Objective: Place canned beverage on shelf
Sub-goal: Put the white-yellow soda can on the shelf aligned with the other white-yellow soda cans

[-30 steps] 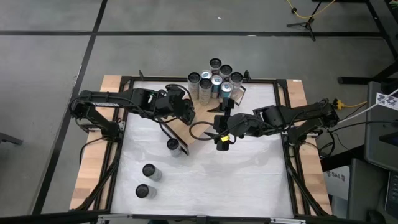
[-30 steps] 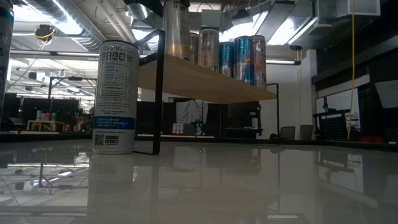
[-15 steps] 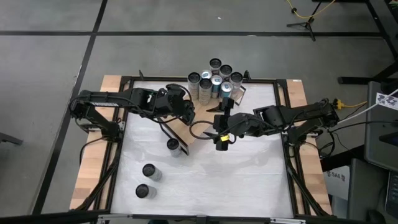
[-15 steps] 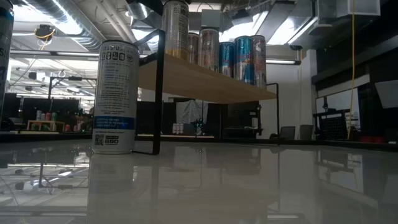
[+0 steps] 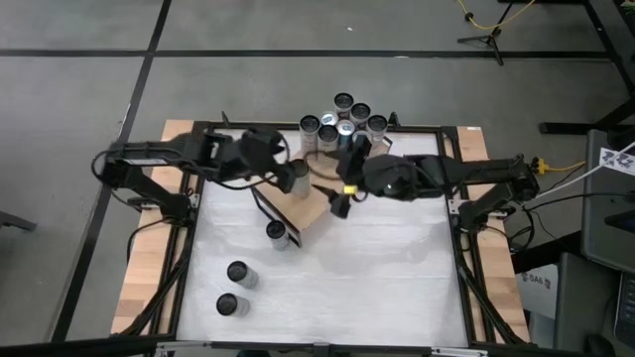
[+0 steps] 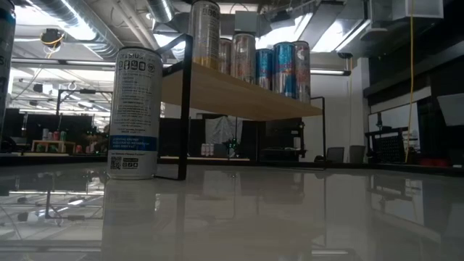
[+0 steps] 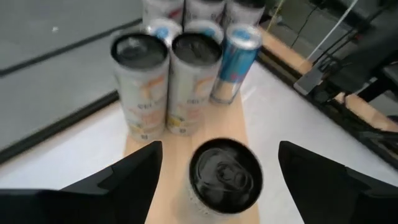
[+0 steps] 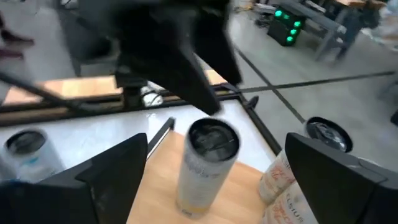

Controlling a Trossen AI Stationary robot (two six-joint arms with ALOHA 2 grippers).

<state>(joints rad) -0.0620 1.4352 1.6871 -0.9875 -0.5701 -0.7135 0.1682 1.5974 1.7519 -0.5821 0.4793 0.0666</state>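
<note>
Can [image 7: 225,176] stands on the shelf [image 7: 171,149] near the others; my left gripper [image 7: 217,171] is spread around it, probably not touching. I'd lift straight off. Right gripper [image 8: 211,168] open too.

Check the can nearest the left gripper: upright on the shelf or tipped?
Upright. The can stands top-up on the shelf, and the left gripper is open around it without touching.

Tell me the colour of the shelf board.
The shelf board is light-brown wood, clearest in the left wrist view.
</note>
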